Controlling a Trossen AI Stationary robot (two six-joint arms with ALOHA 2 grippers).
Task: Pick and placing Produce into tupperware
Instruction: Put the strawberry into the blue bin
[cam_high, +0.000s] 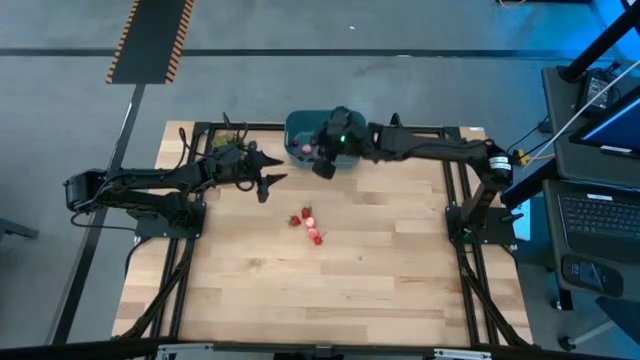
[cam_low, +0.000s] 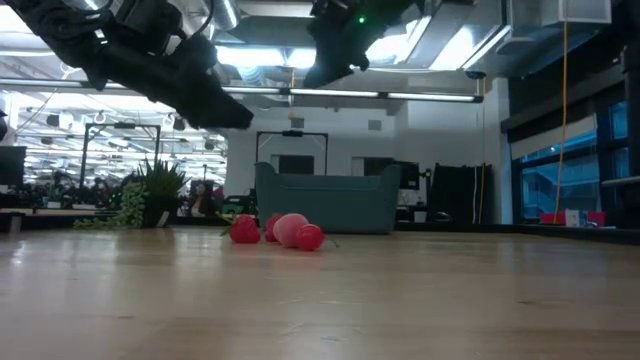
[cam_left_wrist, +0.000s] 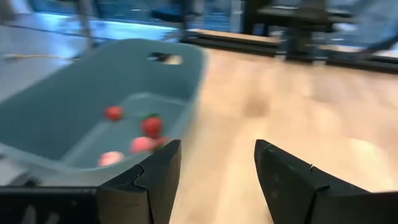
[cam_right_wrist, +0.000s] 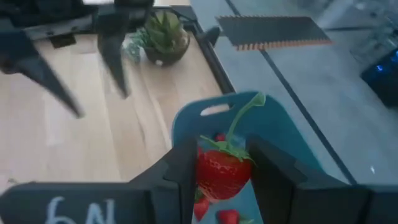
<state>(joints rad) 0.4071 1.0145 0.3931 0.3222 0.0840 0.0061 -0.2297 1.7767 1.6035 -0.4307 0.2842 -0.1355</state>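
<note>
The teal tupperware (cam_high: 303, 128) stands at the table's far edge and holds several red strawberries (cam_left_wrist: 151, 124). My right gripper (cam_right_wrist: 222, 149) hangs above the tub's near side (cam_high: 325, 160), shut on one strawberry (cam_right_wrist: 222, 173) with a green top and stem. A few more strawberries (cam_high: 310, 226) lie on the wood in the middle of the table; in the low view these strawberries (cam_low: 280, 230) sit in front of the tub (cam_low: 325, 203). My left gripper (cam_left_wrist: 217, 149) stands open in the air left of the tub (cam_high: 268, 184), holding nothing. My right gripper pinches the strawberry's red body (cam_right_wrist: 208, 175) between its two fingers, one on each side. The green top and curved stem (cam_right_wrist: 239, 121) stick out past the fingertips. The fingers slant downward from the table's right side. The berry is lifted clear, over the tub's inside.
A small green potted plant (cam_right_wrist: 163, 34) stands at the far left of the table (cam_high: 228, 138). Black frame rails (cam_high: 455, 215) run along the table's sides. The near half of the wooden top (cam_high: 320, 300) is bare wood.
</note>
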